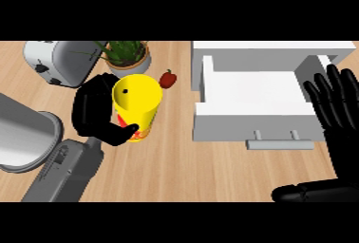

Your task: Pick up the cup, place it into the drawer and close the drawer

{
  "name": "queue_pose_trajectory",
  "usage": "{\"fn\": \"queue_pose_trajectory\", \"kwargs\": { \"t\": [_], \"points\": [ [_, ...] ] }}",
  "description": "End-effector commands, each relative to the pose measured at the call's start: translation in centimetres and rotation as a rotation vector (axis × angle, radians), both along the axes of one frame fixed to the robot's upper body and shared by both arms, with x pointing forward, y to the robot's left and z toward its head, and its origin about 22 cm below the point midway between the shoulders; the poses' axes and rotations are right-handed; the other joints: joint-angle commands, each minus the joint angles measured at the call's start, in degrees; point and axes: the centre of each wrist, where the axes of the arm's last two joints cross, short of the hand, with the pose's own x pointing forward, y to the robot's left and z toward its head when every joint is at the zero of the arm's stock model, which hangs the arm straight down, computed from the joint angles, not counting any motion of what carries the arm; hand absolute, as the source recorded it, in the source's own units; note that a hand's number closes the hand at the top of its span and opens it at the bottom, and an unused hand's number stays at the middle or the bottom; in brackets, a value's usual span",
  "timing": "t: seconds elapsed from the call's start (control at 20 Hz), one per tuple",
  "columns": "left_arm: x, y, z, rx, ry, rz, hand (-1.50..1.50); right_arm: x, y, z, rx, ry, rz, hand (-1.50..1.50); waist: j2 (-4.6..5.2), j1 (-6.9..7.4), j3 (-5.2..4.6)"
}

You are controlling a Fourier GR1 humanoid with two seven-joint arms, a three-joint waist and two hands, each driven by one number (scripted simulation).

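wooden counter (pixel 175 171), toaster (pixel 60 61), potted plant (pixel 127 54), red pepper (pixel 167 79), open white drawer (pixel 256 102), steel pot (pixel 24 137)

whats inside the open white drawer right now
The open white drawer shows only its bare white floor; no cup lies in it. The open black right hand covers its right wall, so that strip cannot be seen.

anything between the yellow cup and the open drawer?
Head view: mostly bare wooden counter between the yellow cup, held by the left hand, and the open drawer. Only a small red pepper sits toward the gap's far end.
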Motion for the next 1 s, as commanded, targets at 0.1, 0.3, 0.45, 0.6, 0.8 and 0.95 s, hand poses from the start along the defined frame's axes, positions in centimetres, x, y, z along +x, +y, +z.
{"fn": "queue_pose_trajectory", "kwargs": {
  "t": [0.1, 0.3, 0.45, 0.6, 0.8, 0.95],
  "points": [
    [1.7, -4.3, 7.5, 0.034, -0.017, -0.016, 1.5, -0.1, 0.2, 0.3, -0.003, -0.01, -0.02, -1.5, -0.01, -0.22, 0.0],
    [3.4, -6.3, 9.5, 0.05, -0.018, 0.0, 1.5, -1.0, -0.7, 0.3, -0.011, -0.017, -0.007, -1.5, 0.05, -0.5, -0.01],
    [4.3, -7.9, 10.2, 0.074, -0.039, -0.003, 1.5, -0.2, -0.7, -1.4, -0.005, -0.015, 0.004, -1.5, 0.13, -0.47, 0.0],
    [5.5, -8.3, 13.2, 0.096, -0.035, -0.008, 1.5, 0.5, -1.4, -0.9, -0.011, 0.002, -0.004, -1.5, 0.14, -0.44, 0.0],
    [5.8, -11.6, 13.8, 0.121, -0.006, -0.026, 1.5, 0.4, -0.4, -0.1, -0.003, -0.003, 0.004, -1.5, 0.09, -0.49, -0.01],
    [6.7, -12.8, 12.5, 0.174, 0.015, -0.015, 1.5, 0.6, -1.6, -0.1, 0.005, -0.007, -0.012, -1.5, 0.17, -0.69, 0.0]
  ]
}}
